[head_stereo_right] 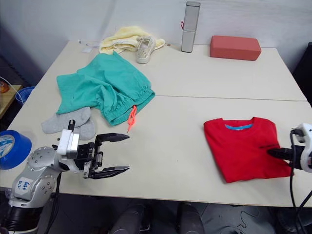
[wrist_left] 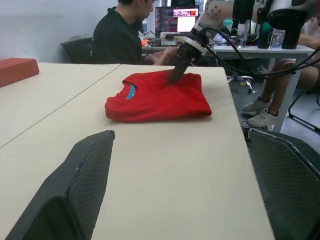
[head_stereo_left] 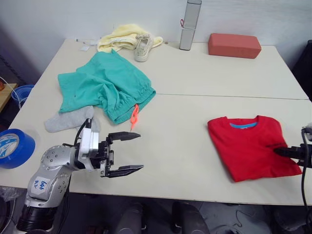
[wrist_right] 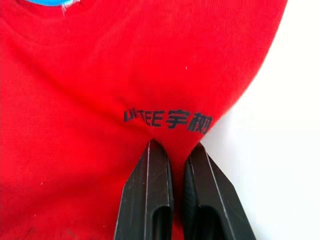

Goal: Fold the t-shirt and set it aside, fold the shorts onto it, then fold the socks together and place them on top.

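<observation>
T-shirt: the red t-shirt lies folded into a neat rectangle on the right side of the table, its blue neck label facing the far edge.
Right fingers: my right fingers are pressed nearly together, pinching a small ridge of the t-shirt's red cloth just below a dark printed line of lettering, at the garment's right edge.
Left fingers: my left fingers hang wide apart and hold nothing, above the bare front-left part of the table, well apart from the t-shirt.
Shorts: the teal shorts lie rumpled on the left half of the table, orange drawstring trailing toward the front.
Socks: the grey socks lie touching the shorts' near-left edge, just beyond my left arm.
Far edge: a pale yellow cloth with an off-white sneaker against it, an upright grey cylinder, a red block.
On the table's left edge: a blue tape roll at my left.
Background: a person in a black top sits at a desk behind the table.
</observation>
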Robot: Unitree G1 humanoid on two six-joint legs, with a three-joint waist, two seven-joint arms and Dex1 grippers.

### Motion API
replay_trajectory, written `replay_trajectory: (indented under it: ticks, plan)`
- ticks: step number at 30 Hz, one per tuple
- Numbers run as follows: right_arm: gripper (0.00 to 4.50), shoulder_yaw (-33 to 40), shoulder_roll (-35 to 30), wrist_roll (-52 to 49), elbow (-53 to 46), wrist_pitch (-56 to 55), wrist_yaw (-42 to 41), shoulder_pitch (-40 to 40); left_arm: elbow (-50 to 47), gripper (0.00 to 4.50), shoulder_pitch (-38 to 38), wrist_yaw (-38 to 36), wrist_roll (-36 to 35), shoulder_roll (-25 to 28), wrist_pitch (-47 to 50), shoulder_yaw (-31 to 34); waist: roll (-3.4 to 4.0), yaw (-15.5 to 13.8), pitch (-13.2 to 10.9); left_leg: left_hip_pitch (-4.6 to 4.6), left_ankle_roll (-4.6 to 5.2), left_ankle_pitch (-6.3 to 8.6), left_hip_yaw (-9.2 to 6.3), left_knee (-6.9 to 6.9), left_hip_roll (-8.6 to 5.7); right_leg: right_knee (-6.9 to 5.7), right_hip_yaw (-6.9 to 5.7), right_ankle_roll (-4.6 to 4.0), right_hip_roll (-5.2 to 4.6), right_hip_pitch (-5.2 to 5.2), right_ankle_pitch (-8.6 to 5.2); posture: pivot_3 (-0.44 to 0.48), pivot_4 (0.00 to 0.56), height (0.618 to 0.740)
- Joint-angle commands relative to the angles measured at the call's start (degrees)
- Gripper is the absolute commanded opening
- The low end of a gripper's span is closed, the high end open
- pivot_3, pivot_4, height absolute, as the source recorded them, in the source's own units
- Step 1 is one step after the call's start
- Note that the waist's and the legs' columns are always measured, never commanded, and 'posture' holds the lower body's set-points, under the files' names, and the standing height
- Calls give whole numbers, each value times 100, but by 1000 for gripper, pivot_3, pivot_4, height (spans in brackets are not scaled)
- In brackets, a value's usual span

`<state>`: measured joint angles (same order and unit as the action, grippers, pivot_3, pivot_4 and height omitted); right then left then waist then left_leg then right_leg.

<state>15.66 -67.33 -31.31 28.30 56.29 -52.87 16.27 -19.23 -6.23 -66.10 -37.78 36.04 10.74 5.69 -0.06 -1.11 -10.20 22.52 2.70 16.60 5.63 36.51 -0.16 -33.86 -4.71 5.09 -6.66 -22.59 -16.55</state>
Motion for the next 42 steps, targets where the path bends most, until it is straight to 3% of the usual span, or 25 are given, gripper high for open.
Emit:
replay_trajectory:
  ticks: [1,11,19,23,27,31,36,42]
  plan:
    - [27,-128,-238,388,465,-376,-211,307,-2,4500,-57,-35,6,13,-68,44,1,9,0,-1,-1,-1,0,0,0,-1,0,0,0,0,0,0,150,740]
    - [27,-577,27,1170,1570,-1080,-315,1003,-64,4500,-66,-20,-27,73,5,82,9,102,0,1,-9,-7,1,0,1,-2,0,1,0,-1,1,0,150,740]
    - [27,-111,68,1031,1618,-693,20,1021,-153,4500,28,8,-85,125,93,133,15,120,1,-1,-15,-10,1,0,0,-6,0,2,0,0,1,0,150,740]
    - [1162,79,-144,954,1231,-472,-234,651,-123,4500,-14,15,-92,101,110,120,17,112,1,0,-27,-3,-1,2,0,-8,0,4,0,0,2,0,150,740]
    - [2540,576,-366,1092,1091,-1176,-74,171,-114,4500,83,-5,-107,94,98,147,35,113,-2,0,-13,-11,2,2,0,-9,0,5,0,0,3,0,150,740]
    - [3929,1002,-480,1363,900,-2717,46,-314,-148,4500,244,65,-110,66,100,213,42,124,-1,-7,-12,-11,12,2,-1,-11,6,9,4,2,5,0,150,740]
    - [3929,1667,41,924,355,-3570,-55,-302,-173,4500,385,138,-91,26,56,257,41,161,-4,-25,-29,-10,37,2,1,-25,31,20,11,5,12,0,150,740]
    - [3929,1765,1187,322,-1162,-4178,-558,-709,-236,4500,423,255,-101,41,48,332,27,119,-7,-26,-39,-22,29,3,4,-33,30,17,12,8,20,0,150,740]
